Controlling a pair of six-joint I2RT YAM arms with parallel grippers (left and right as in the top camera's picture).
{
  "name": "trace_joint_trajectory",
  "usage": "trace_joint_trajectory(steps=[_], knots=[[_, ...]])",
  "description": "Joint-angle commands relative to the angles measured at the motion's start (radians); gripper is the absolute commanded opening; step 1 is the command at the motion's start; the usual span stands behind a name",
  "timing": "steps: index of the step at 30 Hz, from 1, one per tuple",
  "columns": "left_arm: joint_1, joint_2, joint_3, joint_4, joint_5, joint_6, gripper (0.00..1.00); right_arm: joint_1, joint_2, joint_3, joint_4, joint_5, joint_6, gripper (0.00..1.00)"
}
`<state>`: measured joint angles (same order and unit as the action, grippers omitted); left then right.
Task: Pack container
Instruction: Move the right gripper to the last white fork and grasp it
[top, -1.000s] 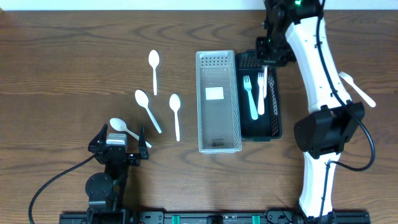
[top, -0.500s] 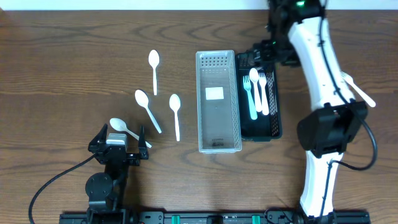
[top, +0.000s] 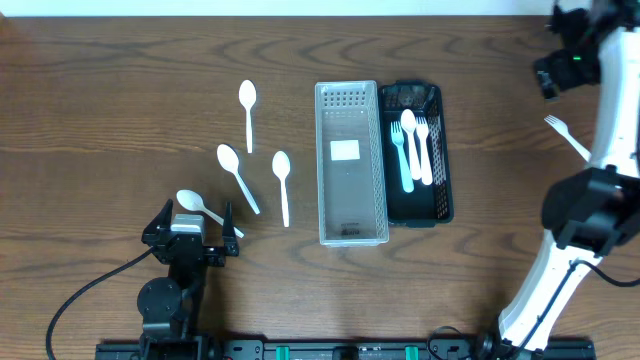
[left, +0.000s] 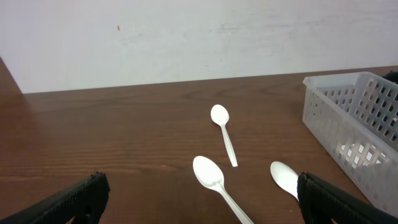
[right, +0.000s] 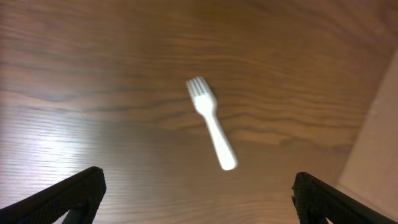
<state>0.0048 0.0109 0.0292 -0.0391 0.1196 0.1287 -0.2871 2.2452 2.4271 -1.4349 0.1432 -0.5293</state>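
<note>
On the tabletop (top: 120, 80), near the middle, we see a clear basket (top: 321, 160) and a black tray (top: 446, 170) that stand side by side and touch along their long walls, the tray on the right. The basket has only a white label on its floor. In the tray lie some pieces of cutlery, one pale blue piece (top: 407, 178) and white pieces (top: 423, 155) just beside it and partly over it; how many white ones there are we cannot say for sure. To the left of the basket four white spoons lie apart from each other: one far (top: 248, 112), two in the middle (top: 236, 175) (top: 281, 185), and one nearest (top: 200, 208), whose handle goes under the left pincer (top: 194, 218). This pincer stands wide, with nothing between its fingers, and its camera looks over the spoons to the basket. At the right edge a white fork (top: 566, 135) lies on the wood, well apart from the tray, partly hidden by the right arm (top: 610, 110) in the view from above. The right pincer (right: 199, 186) is also wide and holds nothing; in its own view the fork lies ahead of its two fingers, and it does not touch them.
</note>
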Motion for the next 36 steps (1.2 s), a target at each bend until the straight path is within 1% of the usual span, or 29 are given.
trace_joint_trajectory(steps=[1, 3, 6, 9, 12, 23, 36], knots=[[0.003, -0.007, -0.025, -0.019, 0.001, 0.001, 0.98, -0.082, 0.013, 0.007, 0.021, -0.144, -0.159, 0.99], [0.003, -0.007, -0.025, -0.019, 0.001, 0.002, 0.98, -0.127, 0.031, 0.007, 0.026, -0.207, -0.187, 0.99], [0.003, -0.007, -0.025, -0.019, 0.001, 0.002, 0.98, -0.191, 0.065, 0.007, 0.039, -0.215, -0.191, 0.99], [0.003, -0.007, -0.025, -0.019, 0.001, 0.001, 0.98, -0.237, 0.091, 0.007, 0.038, -0.225, -0.191, 0.99], [0.003, -0.007, -0.025, -0.019, 0.001, 0.001, 0.98, -0.262, 0.114, 0.005, 0.04, -0.296, -0.192, 0.99], [0.003, -0.007, -0.025, -0.019, 0.001, 0.002, 0.98, -0.255, 0.242, 0.004, 0.044, -0.301, -0.266, 0.99], [0.003, -0.007, -0.025, -0.019, 0.001, 0.002, 0.98, -0.234, 0.367, 0.004, 0.035, -0.227, -0.253, 0.99]])
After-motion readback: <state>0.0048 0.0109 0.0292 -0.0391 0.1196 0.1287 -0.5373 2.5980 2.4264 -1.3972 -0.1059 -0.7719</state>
